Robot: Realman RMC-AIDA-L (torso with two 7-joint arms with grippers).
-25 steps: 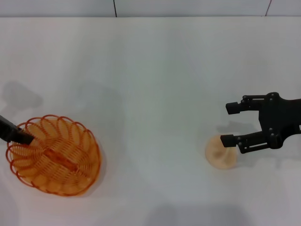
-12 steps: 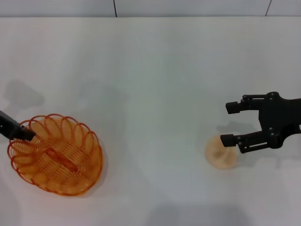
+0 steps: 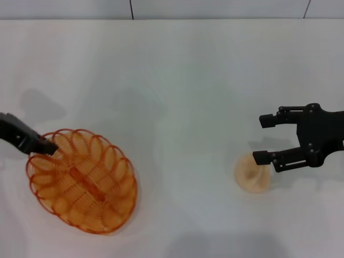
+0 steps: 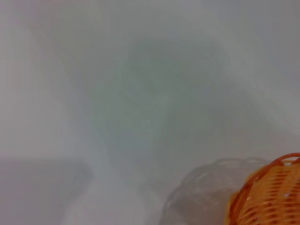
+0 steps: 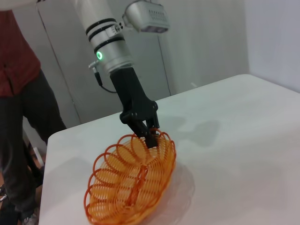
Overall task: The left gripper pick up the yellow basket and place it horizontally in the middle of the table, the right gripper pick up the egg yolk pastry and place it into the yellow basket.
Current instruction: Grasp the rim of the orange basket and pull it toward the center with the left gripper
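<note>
Here the yellow basket (image 3: 81,180) lies at the table's (image 3: 177,80) near left, its long axis running diagonally; the left gripper (image 3: 48,146) is clamped on its far rim. Rightward, the egg yolk pastry (image 3: 252,173) sits beside the spread-fingered right gripper (image 3: 264,138).

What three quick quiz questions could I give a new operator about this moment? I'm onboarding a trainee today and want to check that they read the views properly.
1. True or false: the egg yolk pastry already lies inside the yellow basket.
2. Which gripper is clamped on the basket's rim: (a) the left gripper, (b) the right gripper, (c) neither?
3. Fill in: the right gripper hangs with its jaws ____ beside the pastry on the table.

Key
1. False: the pastry sits on the table's right side, far from the basket on the left.
2. (a): the right wrist view shows its fingers pinched on the rim.
3. Open: neither finger is closed on the pastry.
</note>
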